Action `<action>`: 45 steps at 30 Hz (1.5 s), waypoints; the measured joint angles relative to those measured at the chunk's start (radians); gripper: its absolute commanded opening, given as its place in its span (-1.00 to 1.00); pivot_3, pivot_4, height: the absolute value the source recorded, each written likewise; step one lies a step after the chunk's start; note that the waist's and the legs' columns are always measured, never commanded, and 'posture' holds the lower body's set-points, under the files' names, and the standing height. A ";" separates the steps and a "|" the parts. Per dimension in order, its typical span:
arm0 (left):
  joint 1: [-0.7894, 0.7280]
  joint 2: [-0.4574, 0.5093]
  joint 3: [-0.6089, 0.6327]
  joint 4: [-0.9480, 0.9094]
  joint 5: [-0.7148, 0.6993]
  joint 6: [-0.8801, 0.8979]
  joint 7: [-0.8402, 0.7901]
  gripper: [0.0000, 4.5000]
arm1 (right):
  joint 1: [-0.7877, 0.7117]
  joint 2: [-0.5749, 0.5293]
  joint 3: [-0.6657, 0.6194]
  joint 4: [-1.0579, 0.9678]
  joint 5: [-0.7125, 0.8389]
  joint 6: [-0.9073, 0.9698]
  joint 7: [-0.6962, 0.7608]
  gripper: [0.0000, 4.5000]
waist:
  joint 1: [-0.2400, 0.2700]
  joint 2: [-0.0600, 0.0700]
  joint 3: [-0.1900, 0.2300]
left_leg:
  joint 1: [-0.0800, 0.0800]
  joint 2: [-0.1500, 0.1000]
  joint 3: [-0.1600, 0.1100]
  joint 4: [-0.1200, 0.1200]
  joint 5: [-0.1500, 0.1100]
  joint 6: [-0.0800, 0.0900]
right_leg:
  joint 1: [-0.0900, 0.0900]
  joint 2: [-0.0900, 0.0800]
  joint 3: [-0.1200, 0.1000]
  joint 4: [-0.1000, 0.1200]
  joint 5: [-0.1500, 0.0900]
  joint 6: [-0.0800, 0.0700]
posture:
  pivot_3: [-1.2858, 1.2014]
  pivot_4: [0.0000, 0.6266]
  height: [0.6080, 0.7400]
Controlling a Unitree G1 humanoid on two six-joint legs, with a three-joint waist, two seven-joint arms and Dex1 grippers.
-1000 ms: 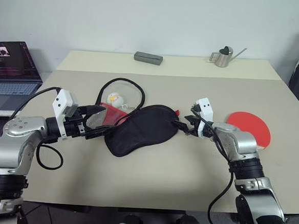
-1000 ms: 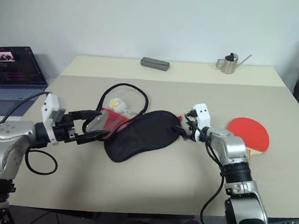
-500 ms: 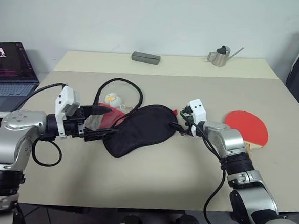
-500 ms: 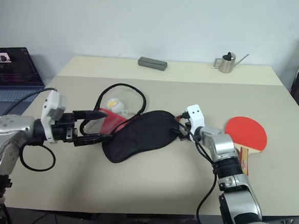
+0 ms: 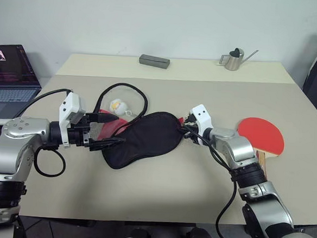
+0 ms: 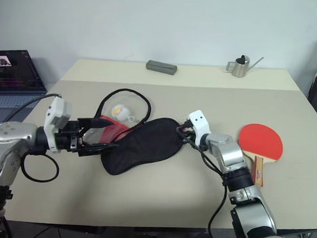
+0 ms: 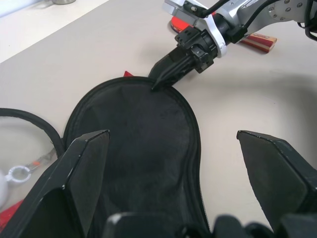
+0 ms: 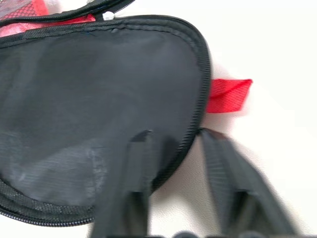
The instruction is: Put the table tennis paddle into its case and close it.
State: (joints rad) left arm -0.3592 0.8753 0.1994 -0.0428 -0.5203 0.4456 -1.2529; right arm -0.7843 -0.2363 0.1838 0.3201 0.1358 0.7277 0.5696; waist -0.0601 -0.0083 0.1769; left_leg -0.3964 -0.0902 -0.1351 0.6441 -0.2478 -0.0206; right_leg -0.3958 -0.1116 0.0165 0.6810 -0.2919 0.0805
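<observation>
My right gripper [image 6: 180, 132] sits at the narrow end of the case [image 5: 140, 139], its two black fingers drawn close together astride the zipper rim, one over the black fabric and one over the bare table [image 5: 159, 190]; whether the edge is truly pinched between them I cannot tell. Just beside them a small red fabric tab [image 8: 227, 95] sticks out from the case's edge. My left gripper [image 5: 107, 129] hangs at the opposite, wide end, its fingers spread wide apart, holding nothing. The case lies flat in the middle of the table, unzipped at that wide end, where its red lining [image 5: 110, 127] shows; its black zipper edge loops out around a small white-yellow charm [image 5: 116, 105]. The table tennis paddle [image 5: 262, 134] lies outside the case, red face up, well off to my right, wooden handle toward the near edge. At the far side stand a grey block [image 5: 155, 61] and a small metal watering can [image 5: 235, 59]; a laptop [image 5: 9, 81] sits off to my left.
</observation>
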 measured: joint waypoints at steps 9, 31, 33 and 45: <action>0.045 0.000 0.000 -0.020 0.008 -0.005 0.006 1.00 | 0.000 -0.130 0.048 0.002 -0.050 -0.094 0.105 -0.98 | 0.001 0.000 0.000 | -0.001 0.000 0.000 0.000 -0.001 0.001 | -0.001 0.000 0.000 0.000 0.000 0.000 | 0.03 -0.52 1.00; 0.063 0.009 0.002 -0.039 0.011 -0.019 0.017 1.00 | 0.001 -0.040 -0.092 -0.237 0.154 0.363 0.045 0.99 | 0.004 0.000 0.000 | -0.003 0.000 0.000 0.000 -0.001 0.001 | -0.005 0.000 0.000 0.000 0.000 -0.001 | 0.03 -0.52 1.00; 0.060 0.009 0.000 -0.032 0.013 -0.022 0.017 1.00 | 0.010 -0.025 -0.086 -0.237 0.149 0.364 0.009 0.99 | 0.004 0.000 0.000 | -0.003 0.000 0.000 0.000 -0.001 0.001 | -0.006 0.000 0.001 0.000 0.000 -0.001 | 0.03 -0.52 1.00; 0.036 0.009 -0.018 -0.020 0.019 -0.039 0.017 1.00 | 0.022 0.057 -0.057 -0.132 0.079 0.262 -0.121 0.99 | 0.001 0.000 0.000 | -0.004 0.000 0.001 -0.001 0.000 -0.001 | -0.008 0.000 0.001 0.001 0.001 -0.001 | 0.03 -0.52 1.00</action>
State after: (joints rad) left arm -0.3235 0.8843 0.1818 -0.0626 -0.5018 0.4068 -1.2363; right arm -0.7624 -0.1790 0.1266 0.1880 0.2151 0.9899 0.4489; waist -0.0587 -0.0085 0.1769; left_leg -0.4006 -0.0897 -0.1342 0.6434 -0.2476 -0.0212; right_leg -0.4037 -0.1113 0.0178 0.6821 -0.2914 0.0797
